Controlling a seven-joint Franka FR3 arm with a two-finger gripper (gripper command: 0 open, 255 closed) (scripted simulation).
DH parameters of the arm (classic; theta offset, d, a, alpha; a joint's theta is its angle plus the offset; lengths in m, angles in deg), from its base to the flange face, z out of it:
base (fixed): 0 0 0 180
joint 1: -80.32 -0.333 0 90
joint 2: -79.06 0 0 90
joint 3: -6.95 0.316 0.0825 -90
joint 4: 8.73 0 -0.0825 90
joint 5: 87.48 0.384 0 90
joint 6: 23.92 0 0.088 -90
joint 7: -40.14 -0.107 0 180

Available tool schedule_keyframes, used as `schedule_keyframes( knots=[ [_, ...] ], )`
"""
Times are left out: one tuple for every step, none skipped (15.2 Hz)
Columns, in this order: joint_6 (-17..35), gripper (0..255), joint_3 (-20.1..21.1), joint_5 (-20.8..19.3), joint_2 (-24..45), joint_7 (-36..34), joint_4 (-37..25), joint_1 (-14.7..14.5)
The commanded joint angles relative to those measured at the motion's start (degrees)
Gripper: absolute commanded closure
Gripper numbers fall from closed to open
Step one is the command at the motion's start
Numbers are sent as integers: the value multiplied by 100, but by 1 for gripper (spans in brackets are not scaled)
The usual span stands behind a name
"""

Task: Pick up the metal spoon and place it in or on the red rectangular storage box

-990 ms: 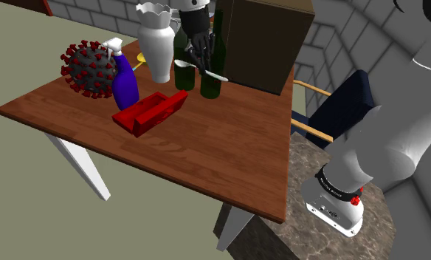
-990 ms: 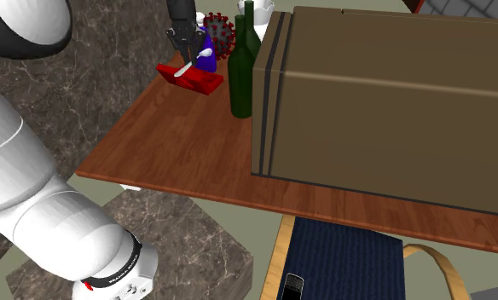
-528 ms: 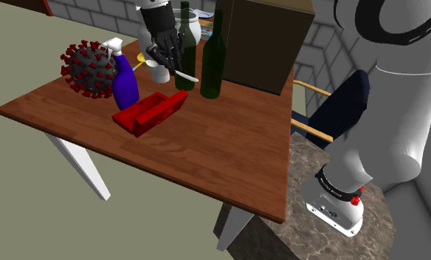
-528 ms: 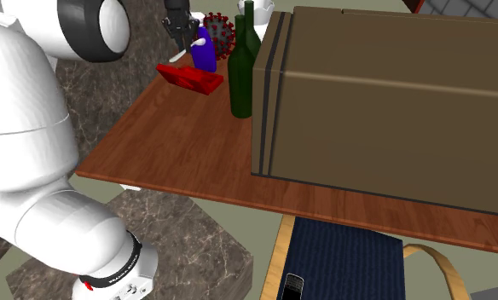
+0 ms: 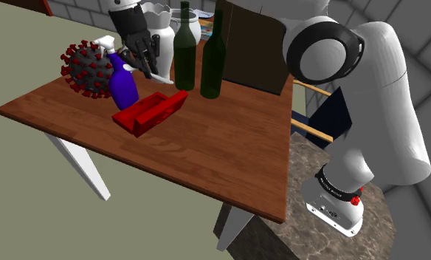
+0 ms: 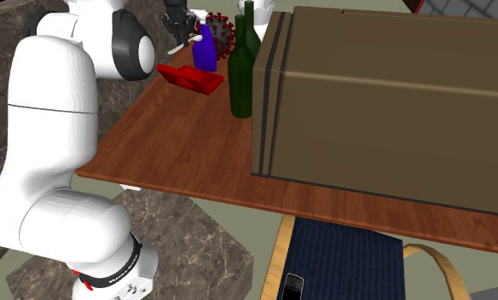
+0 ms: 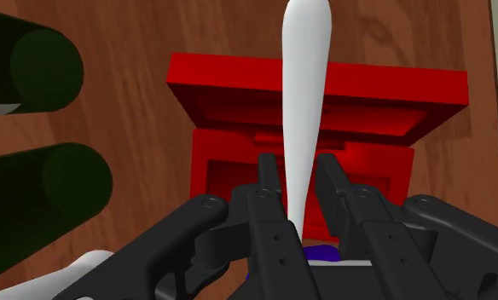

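Gripping white spoon (image 7: pixel 305 77) tight in narrowed pincer (image 7: pixel 298 166) | lifted clear of bench (image 7: pixel 196 25): done | poised over red box (image 7: pixel 230 94) | left: lower and release inside

No text, number or sign can be read. A black band (image 5: pixel 336 189) at the foot of the arm (image 5: pixel 384 111) bears white marks, too small to make out.
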Motion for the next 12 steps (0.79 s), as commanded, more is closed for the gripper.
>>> schedule_keyframes(
  knots=[
    [325, 255, 16, 8, -201, -33, 523, 38],
    [447, 255, 21, 15, -262, -43, 707, 54],
    [562, 255, 25, 21, -314, -52, 875, 69],
    [671, 255, 29, 26, -359, -61, 1030, 83],
    [775, 255, 31, 30, -397, -69, 1173, 95],
    [876, 255, 34, 33, -431, -77, 1307, 106],
    [972, 255, 36, 36, -459, -84, 1433, 116],
    [1066, 255, 37, 39, -483, -91, 1552, 125],
    [1157, 255, 39, 41, -504, -98, 1664, 134],
    [1246, 255, 40, 43, -521, -104, 1771, 142],
    [1332, 255, 41, 44, -535, -110, 1872, 149],
    [1394, 255, 41, 45, -544, -115, 1943, 154]
  ],
)
